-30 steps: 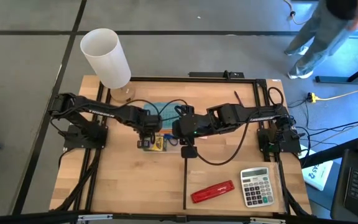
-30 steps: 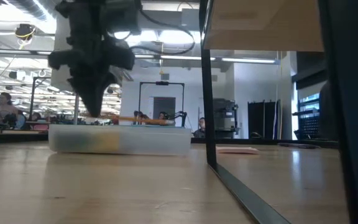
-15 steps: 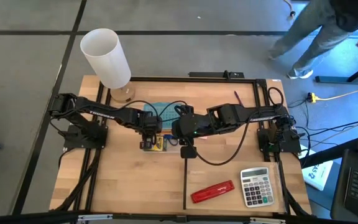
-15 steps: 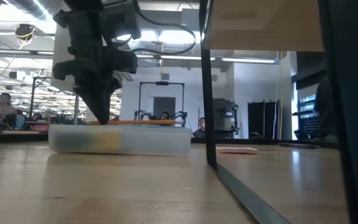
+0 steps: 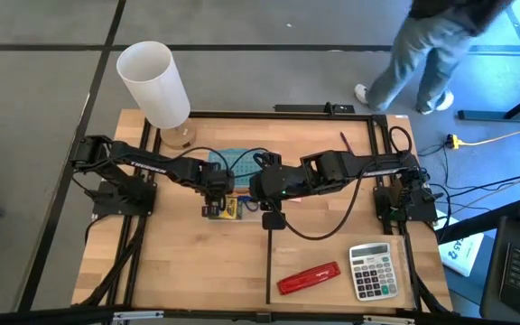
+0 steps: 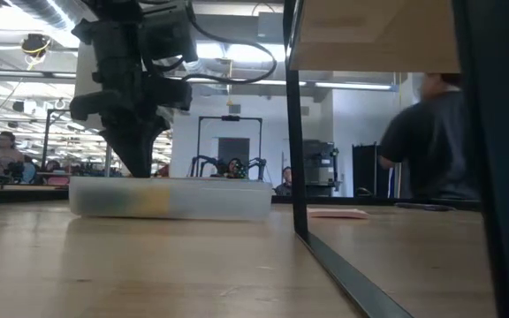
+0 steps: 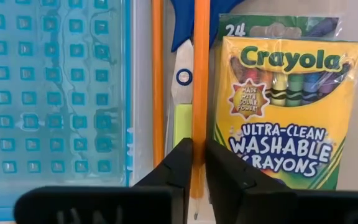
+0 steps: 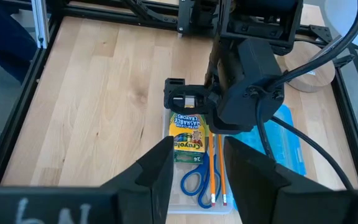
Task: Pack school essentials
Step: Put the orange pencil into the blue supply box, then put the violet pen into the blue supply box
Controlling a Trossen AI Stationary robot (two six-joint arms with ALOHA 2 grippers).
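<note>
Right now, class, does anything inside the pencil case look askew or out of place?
Nothing stands out. The crayon box, scissors and two orange pencils lie parallel in the clear case, and the left tool straddles one pencil.

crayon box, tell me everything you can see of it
The crayon box is a yellow and green Crayola carton marked 24 and "ultra-clean washable crayons", printed with a row of crayons, seemingly in clear wrap. It lies flat, face up, in the clear case, unopened as far as shows. An orange pencil lies along one long side, with the blue-handled scissors just beyond one end. The left gripper hangs above, its fingers pinching that pencil, not the box.
</note>
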